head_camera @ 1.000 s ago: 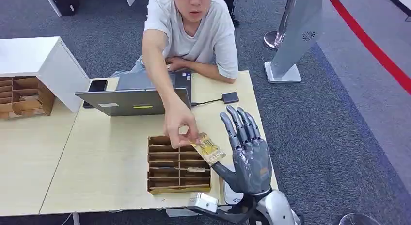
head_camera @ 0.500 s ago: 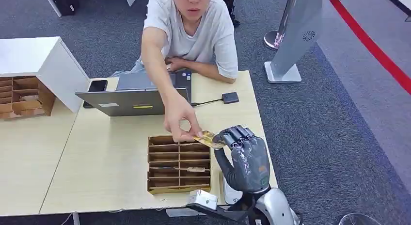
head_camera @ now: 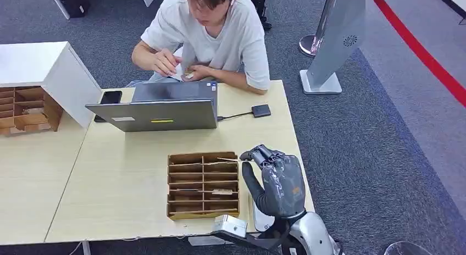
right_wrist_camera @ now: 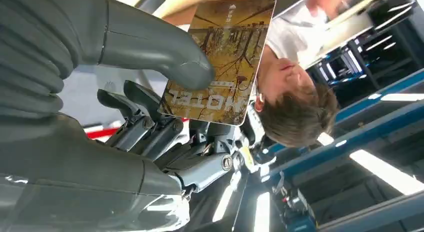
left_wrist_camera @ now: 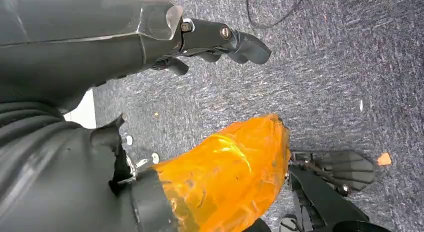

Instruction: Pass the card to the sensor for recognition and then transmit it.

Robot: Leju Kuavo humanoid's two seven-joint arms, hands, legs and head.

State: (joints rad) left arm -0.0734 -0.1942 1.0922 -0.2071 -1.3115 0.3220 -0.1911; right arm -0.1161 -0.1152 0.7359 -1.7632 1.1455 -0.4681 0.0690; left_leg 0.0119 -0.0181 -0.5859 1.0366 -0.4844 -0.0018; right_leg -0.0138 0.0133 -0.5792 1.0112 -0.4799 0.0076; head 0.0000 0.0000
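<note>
the table (head_camera: 126,172) fills the left and centre of the head view, pale wood. at the top centre a person (head_camera: 211,29) in a light shirt sits behind it, both hands drawn in near the chest. a grey laptop (head_camera: 159,109) stands open at the table's far edge, with a dark phone (head_camera: 111,96) at its left and a small black sensor (head_camera: 261,110) on a cable at its right. a brown tray (head_camera: 203,184) of slots lies at lower centre. just right of it the right hand (head_camera: 276,178) is raised, fingers curled in; in the right wrist view its thumb (right_wrist_camera: 165,54) presses the card (right_wrist_camera: 225,57) against the fingers, so the card is held. the left hand (left_wrist_camera: 220,42) hangs over carpet, fingers loosely bent, holding nothing.
</note>
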